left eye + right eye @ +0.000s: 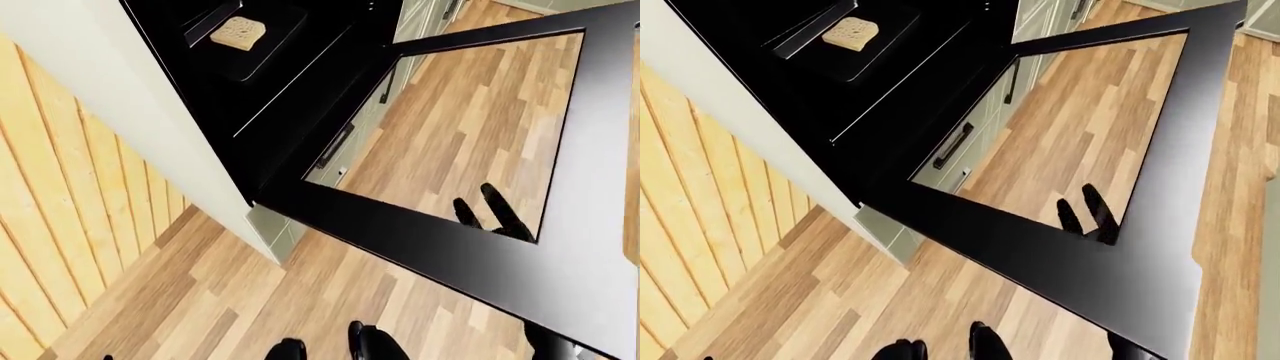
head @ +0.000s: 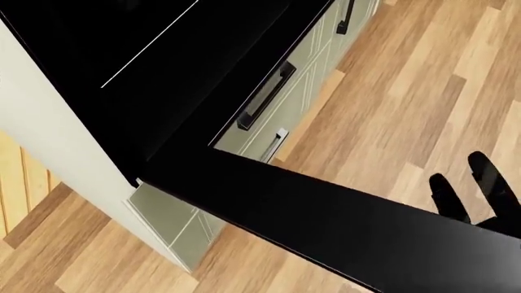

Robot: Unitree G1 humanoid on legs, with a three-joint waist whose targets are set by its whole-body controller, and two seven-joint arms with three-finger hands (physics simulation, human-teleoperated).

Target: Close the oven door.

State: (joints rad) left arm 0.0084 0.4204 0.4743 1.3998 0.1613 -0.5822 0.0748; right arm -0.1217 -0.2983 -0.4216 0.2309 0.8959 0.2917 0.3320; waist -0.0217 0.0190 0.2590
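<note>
The oven door (image 1: 420, 247) hangs open, a black frame around a clear pane, stretching from the oven toward the lower right of the left-eye view. The dark oven cavity (image 1: 270, 82) holds a tray with a slice of bread (image 1: 238, 32). My right hand (image 1: 484, 206) is under the door and shows through the pane, its black fingers (image 2: 476, 183) spread and open just past the door's near rail. Whether it touches the door I cannot tell. My left hand does not show.
Pale green cabinet fronts with metal handles (image 2: 264, 97) run beside the oven. A cream side panel (image 1: 150, 112) and a wood-slat wall (image 1: 60, 195) are to the left. Wood floor (image 1: 1060, 135) lies below. My feet (image 1: 365, 346) show at the bottom edge.
</note>
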